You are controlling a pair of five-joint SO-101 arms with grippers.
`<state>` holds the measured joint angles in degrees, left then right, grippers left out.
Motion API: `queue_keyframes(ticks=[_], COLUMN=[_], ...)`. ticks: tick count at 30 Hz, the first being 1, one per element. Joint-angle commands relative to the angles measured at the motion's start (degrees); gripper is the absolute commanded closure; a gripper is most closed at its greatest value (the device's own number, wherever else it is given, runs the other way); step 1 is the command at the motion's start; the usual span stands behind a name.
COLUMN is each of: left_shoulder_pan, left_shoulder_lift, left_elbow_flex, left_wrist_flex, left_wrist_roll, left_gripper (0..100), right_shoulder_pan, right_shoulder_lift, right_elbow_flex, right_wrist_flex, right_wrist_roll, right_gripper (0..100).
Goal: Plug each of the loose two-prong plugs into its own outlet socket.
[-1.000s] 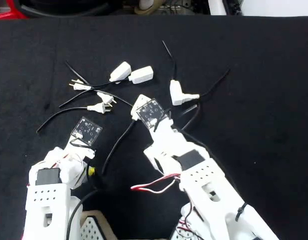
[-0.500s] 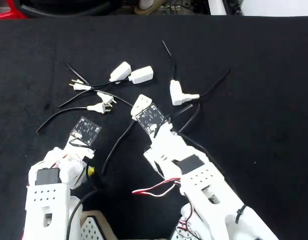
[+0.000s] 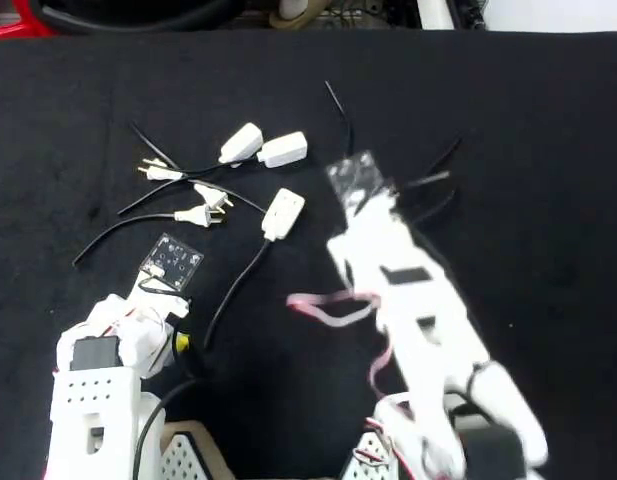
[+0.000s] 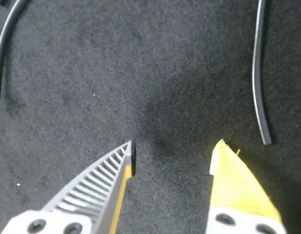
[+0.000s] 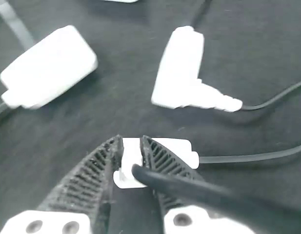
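Note:
My right gripper (image 5: 131, 141) is shut on a small white plug (image 5: 162, 148) whose black cable runs off sideways. Just beyond it lies an L-shaped white plug-and-socket pair (image 5: 182, 78), with a loose white socket (image 5: 48, 66) to one side. In the high view the right gripper (image 3: 355, 180) is blurred, at mid-table. A white socket (image 3: 283, 212) lies left of it, and two more sockets (image 3: 263, 147) sit farther back. Three loose two-prong plugs (image 3: 200, 198) lie at the left. My left gripper (image 4: 172, 148) hangs open over bare cloth, near the front left (image 3: 173, 258).
Black cables (image 3: 233, 285) trail across the black cloth (image 3: 528, 150) around the sockets and plugs. A cable end (image 4: 260, 97) lies just ahead of the left gripper. The table's right half has free room.
The right arm swung right and farther back, away from the white socket at the centre, which stays on the cloth. It now stands over the L-shaped pair. The left arm kept still.

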<state>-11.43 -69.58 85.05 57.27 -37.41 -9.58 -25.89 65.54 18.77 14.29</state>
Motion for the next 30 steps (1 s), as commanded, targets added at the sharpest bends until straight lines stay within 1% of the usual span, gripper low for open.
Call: queue_keyframes(ticks=[1,3,6,8,10,14,16,18,20,21,22,23,25,27,30], left_shoulder_pan=[-0.6,-0.6,-0.6,-0.4,-0.9,0.4,2.2,3.4,3.9,5.0,7.4,9.9,15.2,19.4,23.1], left_shoulder_lift=[-0.6,-0.6,-0.6,-0.6,-0.7,-0.7,0.0,1.2,5.2,8.5,12.4,17.1,26.6,36.6,48.9], left_elbow_flex=[-0.3,-0.3,-0.3,-0.4,-1.4,-8.6,-13.4,-18.0,-23.3,-26.0,-28.4,-30.8,-35.1,-39.8,-45.7], left_wrist_flex=[-0.7,-0.7,-0.8,-0.9,-1.1,-1.6,-1.7,-2.5,-1.9,-1.9,-2.5,-4.0,-7.1,-9.6,-13.3], left_wrist_roll=[-0.4,-0.4,-0.3,-0.2,1.1,8.5,10.5,14.9,19.4,19.8,19.8,20.0,20.0,19.9,20.0], left_gripper=[74,74,74,74,74,74,74,74,74,74,74,74,74,74,74], right_shoulder_pan=[4.6,5.2,5.2,4.7,4.0,3.4,2.6,2.4,2.7,3.0,4.0,5.1,6.7,7.3,9.1], right_shoulder_lift=[15.3,18.5,19.6,19.6,19.1,14.8,11.6,8.4,5.7,4.6,4.3,4.4,5.5,7.0,8.4], right_elbow_flex=[-15.0,-18.2,-20.1,-20.4,-21.2,-24.7,-27.3,-30.7,-35.6,-38.4,-41.2,-44.0,-49.0,-53.1,-55.4], right_wrist_flex=[-2.0,-1.9,-1.9,0.1,4.8,15.1,21.1,28.1,35.9,39.4,41.8,43.9,48.0,52.8,59.3], right_wrist_roll=[0.2,0.2,0.2,0.3,0.1,0.1,0.1,0.0,-0.7,-1.8,-3.0,-4.6,-8.4,-9.0,-10.9], right_gripper=[98.7,98.6,98.3,96.0,87.4,70.2,65.2,62.8,63.5,65.4,68.9,73.9,87.4,98.6,95.0])
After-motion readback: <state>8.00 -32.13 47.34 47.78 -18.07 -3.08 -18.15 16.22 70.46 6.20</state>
